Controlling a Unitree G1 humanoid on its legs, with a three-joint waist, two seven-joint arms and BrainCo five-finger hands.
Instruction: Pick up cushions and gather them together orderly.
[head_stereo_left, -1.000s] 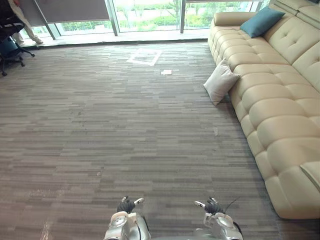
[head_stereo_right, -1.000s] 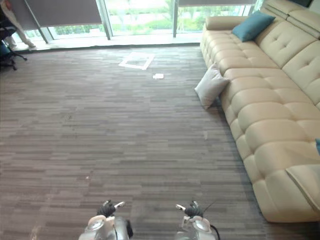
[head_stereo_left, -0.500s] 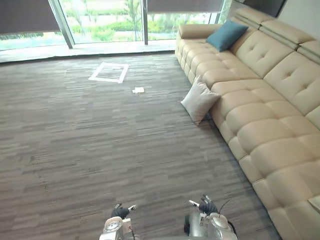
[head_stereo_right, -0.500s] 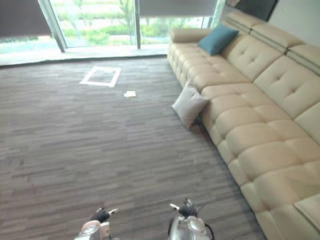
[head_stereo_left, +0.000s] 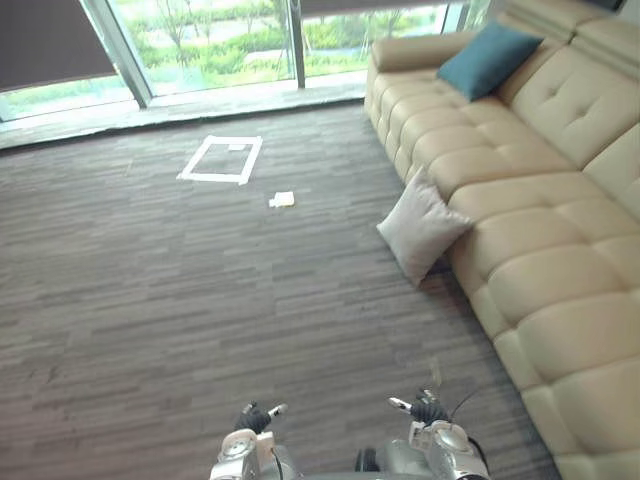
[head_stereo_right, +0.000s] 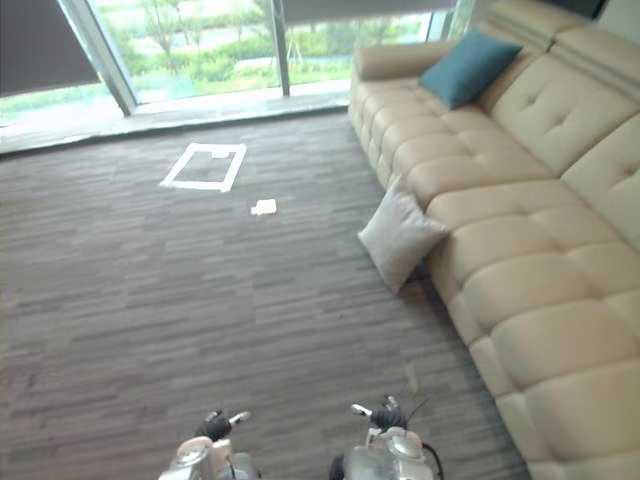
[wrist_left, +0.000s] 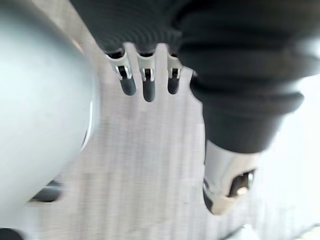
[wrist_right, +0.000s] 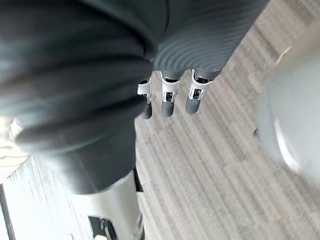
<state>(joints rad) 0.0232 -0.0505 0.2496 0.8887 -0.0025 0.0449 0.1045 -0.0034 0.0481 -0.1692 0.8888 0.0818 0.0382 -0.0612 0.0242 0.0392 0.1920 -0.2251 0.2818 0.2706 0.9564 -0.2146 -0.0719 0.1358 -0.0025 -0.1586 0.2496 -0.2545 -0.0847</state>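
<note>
A pale grey cushion (head_stereo_left: 420, 228) stands on the carpet and leans against the front of the cream sofa (head_stereo_left: 545, 215). A teal cushion (head_stereo_left: 488, 58) rests against the sofa's backrest at its far end. My left hand (head_stereo_left: 256, 418) and right hand (head_stereo_left: 425, 410) hang low at the near edge of the view, well short of both cushions. In the left wrist view the left hand's fingers (wrist_left: 148, 86) are straight over bare carpet and hold nothing. The right hand's fingers (wrist_right: 169, 102) are likewise straight and empty.
The sofa runs along the right side. A white tape square (head_stereo_left: 221, 159) and a small white scrap (head_stereo_left: 282, 199) lie on the carpet toward the floor-to-ceiling windows (head_stereo_left: 220, 45) at the far side. Open carpet stretches between me and the grey cushion.
The whole picture has shifted, so the camera moved; the grey cushion now sits lower and nearer in view. Both hands keep their place at the bottom, still empty.
</note>
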